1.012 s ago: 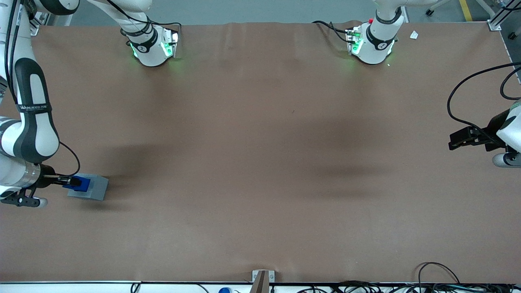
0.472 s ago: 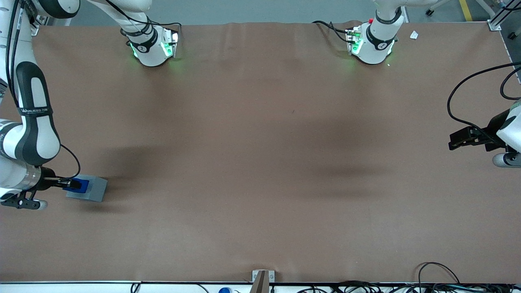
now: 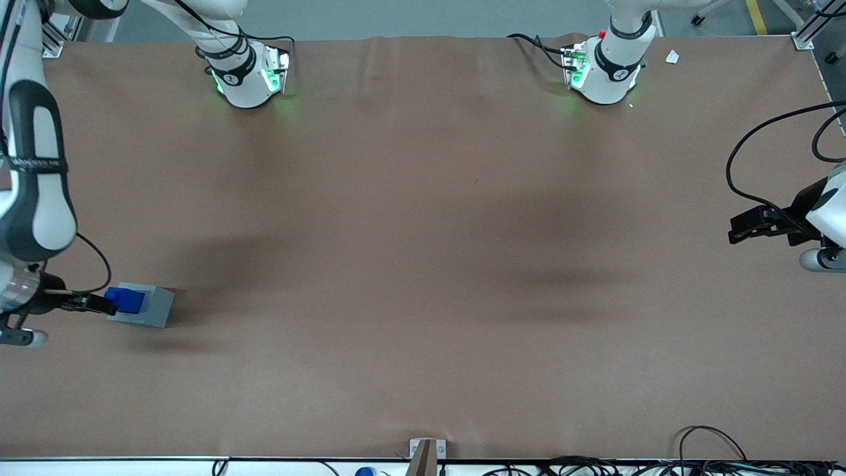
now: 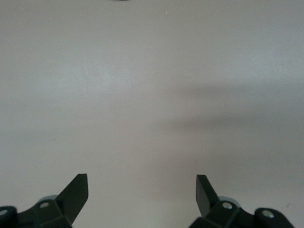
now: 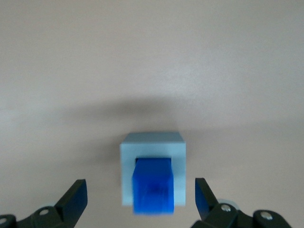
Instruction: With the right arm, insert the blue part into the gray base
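The worktop (image 3: pixel 423 264) is covered in a brown sheet and carries the task's items at the working arm's end.

The right arm (image 3: pixel 33 178) stands over that end of the worktop, white with black joint sections and a lettered black band across its forearm.

The gray base (image 3: pixel 147 307) rests flat on the worktop, just beside the tip of the arm's tool. In the right wrist view the gray base (image 5: pixel 153 166) shows as a light square block with a square recess in its top face.

The hand (image 3: pixel 99 303) is close to the base on the working arm's side and apart from both blocks. In the right wrist view the hand (image 5: pixel 141 197) is spread wide and holds nothing; its fingers (image 5: pixel 75 197) stand clear of the base on either side.

The blue part (image 3: pixel 125 299) sits in the recess of the gray base. In the right wrist view the blue part (image 5: pixel 153 191) rises out of the recess, and its outline is slightly blurred.
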`<action>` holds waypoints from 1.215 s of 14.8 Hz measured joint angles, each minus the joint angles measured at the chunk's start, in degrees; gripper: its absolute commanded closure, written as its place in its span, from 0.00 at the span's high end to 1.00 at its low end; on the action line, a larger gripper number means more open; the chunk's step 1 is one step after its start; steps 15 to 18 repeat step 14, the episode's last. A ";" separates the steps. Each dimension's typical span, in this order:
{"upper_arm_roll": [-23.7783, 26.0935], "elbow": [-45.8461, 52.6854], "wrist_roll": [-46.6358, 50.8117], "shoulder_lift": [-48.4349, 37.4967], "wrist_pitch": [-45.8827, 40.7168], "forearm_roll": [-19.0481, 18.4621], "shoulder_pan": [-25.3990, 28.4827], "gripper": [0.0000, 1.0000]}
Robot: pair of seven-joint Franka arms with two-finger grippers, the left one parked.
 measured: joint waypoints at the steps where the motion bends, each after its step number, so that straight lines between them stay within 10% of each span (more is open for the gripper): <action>1: 0.09 0.40 1.61 -2.78 -4.36 0.00 0.80 1.00; 9: 0.38 0.53 8.87 -24.77 -25.47 -0.01 8.11 1.00; 18: 0.60 -0.06 10.74 -28.99 -27.57 -0.96 10.67 1.00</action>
